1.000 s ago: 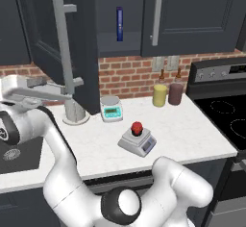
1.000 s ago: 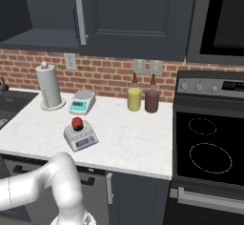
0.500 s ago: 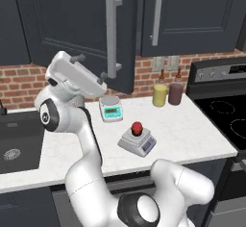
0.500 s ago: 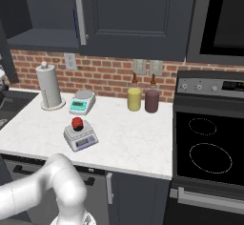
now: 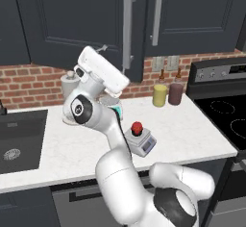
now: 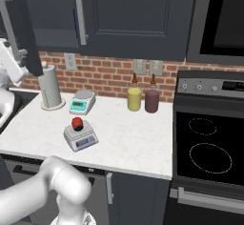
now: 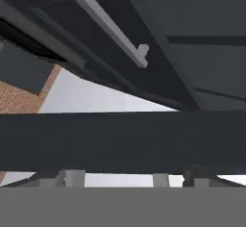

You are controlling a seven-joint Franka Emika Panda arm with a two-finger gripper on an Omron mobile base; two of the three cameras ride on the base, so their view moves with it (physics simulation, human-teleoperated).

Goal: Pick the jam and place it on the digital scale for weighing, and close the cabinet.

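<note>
Dark grey panelled doors of the cabinet [image 5: 72, 24] fill the top of the left base view, their long silver handles [image 5: 127, 29] running vertically. Below them the white arm reaches up and leftward, its hand close under the left door's lower edge; the claw itself is hidden behind the hand there, but for a fingertip. On the white counter [image 5: 202, 134] the scale [image 5: 141, 142] sits near the front edge, turned at an angle, with the jam [image 5: 137, 128] standing upright on its platform, red lid up. A paper towel roll [image 5: 69, 84] stands behind the arm, and a yellow bottle [image 5: 159, 94] and a maroon bottle [image 5: 176, 92] stand side by side near the brick wall.

The right base view shows what the arm blocks in the other: a white scale with a teal front [image 6: 82, 102] behind the silver one, near the towel roll [image 6: 49, 88]. Here the scale [image 6: 81, 137] has its display facing the front right, the jam [image 6: 76, 123] on top. A black stove [image 6: 209, 148] adjoins the counter [image 6: 138, 140] on the right. The left cabinet [image 6: 124, 14] door juts forward at the picture's left edge, not flush with the others.

The hand view looks up along a dark door [image 7: 192, 38] with a handle [image 7: 103, 21] slanting across. A dark edge crosses just above the fingertips [image 7: 72, 177]; I cannot tell how far the claw is open, or whether it touches the door.
</note>
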